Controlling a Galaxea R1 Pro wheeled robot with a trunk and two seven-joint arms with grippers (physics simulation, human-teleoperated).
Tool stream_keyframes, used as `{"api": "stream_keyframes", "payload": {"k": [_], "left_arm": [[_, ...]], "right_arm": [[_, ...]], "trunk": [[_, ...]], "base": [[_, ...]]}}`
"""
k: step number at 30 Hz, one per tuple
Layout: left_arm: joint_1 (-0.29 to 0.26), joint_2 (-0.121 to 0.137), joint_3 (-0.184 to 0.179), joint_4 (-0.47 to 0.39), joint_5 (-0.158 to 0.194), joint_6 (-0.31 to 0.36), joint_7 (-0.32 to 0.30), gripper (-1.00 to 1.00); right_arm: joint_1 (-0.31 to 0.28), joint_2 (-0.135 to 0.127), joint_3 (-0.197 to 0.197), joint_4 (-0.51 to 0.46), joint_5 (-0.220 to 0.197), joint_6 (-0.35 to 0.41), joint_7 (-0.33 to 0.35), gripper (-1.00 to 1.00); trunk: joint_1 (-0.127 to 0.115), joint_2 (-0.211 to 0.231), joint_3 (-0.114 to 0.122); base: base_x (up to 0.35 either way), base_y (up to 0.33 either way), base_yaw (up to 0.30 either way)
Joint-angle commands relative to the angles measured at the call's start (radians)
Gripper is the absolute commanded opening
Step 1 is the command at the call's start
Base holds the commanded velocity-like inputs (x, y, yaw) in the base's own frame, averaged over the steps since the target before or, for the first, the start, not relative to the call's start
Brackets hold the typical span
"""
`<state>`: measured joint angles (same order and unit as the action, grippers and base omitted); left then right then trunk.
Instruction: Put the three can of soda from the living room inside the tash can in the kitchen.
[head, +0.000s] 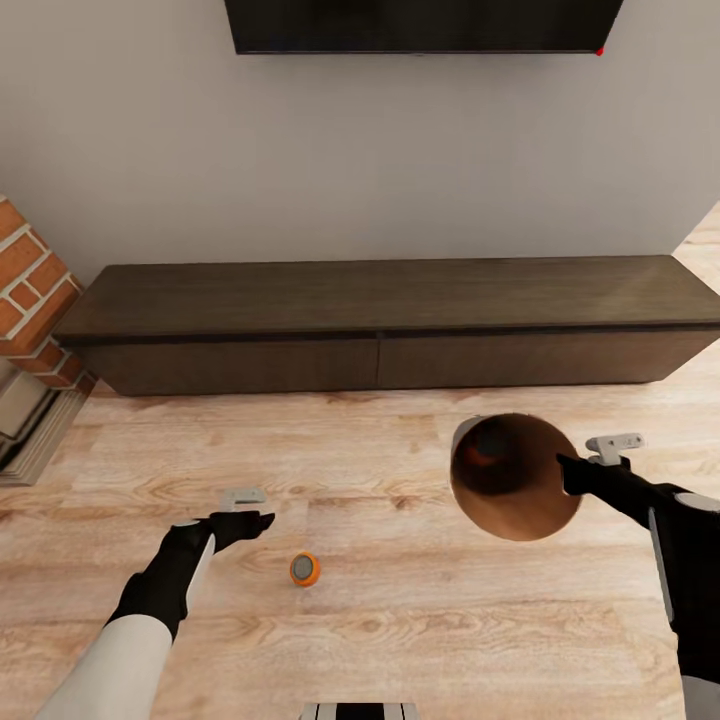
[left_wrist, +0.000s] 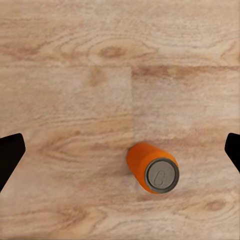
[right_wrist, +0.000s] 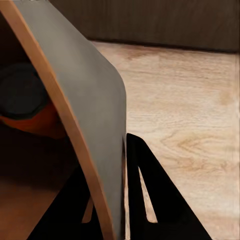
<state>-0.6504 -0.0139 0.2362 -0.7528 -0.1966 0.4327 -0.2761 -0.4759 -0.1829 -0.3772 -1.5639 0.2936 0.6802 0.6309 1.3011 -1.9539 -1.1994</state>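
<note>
An orange soda can (head: 305, 569) with a grey metal top stands upright on the light wood floor (head: 400, 620), close in front of the robot. In the left wrist view the same can (left_wrist: 152, 167) is seen from above, between the two dark fingertips (left_wrist: 10, 152) of the left gripper (head: 243, 510). Those fingertips sit at opposite edges of that view, spread wide, and they do not touch the can. In the head view the left gripper hangs above the floor just beside the can, on its left.

To the right, the trash can (head: 515, 478) is lifted off the floor and tilted so its glossy copper-brown inside faces the camera. The right gripper (head: 590, 462) grips its rim: in the right wrist view one finger (right_wrist: 155, 195) lies against the grey outer wall (right_wrist: 95, 100) and the other against the inside. A second orange can (right_wrist: 30, 107) lies inside the bin. A darker shape near it in the head view is the dark top of that same can.

Behind, a long low dark-wood cabinet (head: 400, 320) runs along a grey wall (head: 350, 150). A black screen (head: 420, 25) hangs above it. Brickwork (head: 30, 290) shows at the left edge.
</note>
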Motion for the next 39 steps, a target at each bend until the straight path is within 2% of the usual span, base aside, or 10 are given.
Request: {"api": "stream_keyframes", "payload": {"k": [1,11,14,21,30,39], "left_arm": [[0.0,-0.002,0.0,0.0,0.0,0.0,0.005,1.0],[0.002,-0.008,0.0,0.003,-0.004,0.0,0.012,1.0],[0.003,-0.018,-0.001,0.003,-0.006,0.0,0.012,1.0],[0.004,-0.049,-0.003,0.062,-0.012,0.003,0.013,1.0],[0.004,-0.053,-0.003,0.111,-0.009,-0.002,0.011,1.0],[0.006,-0.054,-0.004,0.132,-0.007,-0.06,0.009,1.0]], "right_arm": [[-0.001,0.001,0.006,-0.005,-0.014,0.006,0.008,-1.0],[-0.003,0.007,0.015,-0.018,0.004,0.01,0.016,-1.0],[-0.003,0.009,0.015,-0.019,0.004,0.01,0.016,-1.0],[-0.004,0.011,0.016,-0.019,0.004,0.01,0.017,-1.0],[-0.004,0.009,0.016,-0.019,0.004,0.011,0.018,-1.0],[-0.004,0.009,0.017,-0.019,0.003,0.029,0.018,-1.0]], "trunk": [[0.0,0.0,0.0],[0.0,0.0,0.0],[0.0,0.0,0.0],[0.027,-0.049,-0.022],[0.061,-0.112,-0.05],[0.096,-0.175,-0.087]], "base": [[0.0,0.0,0.0],[0.0,0.0,0.0],[0.0,0.0,0.0],[0.0,0.0,0.0],[0.0,0.0,0.0],[0.0,0.0,0.0]]}}
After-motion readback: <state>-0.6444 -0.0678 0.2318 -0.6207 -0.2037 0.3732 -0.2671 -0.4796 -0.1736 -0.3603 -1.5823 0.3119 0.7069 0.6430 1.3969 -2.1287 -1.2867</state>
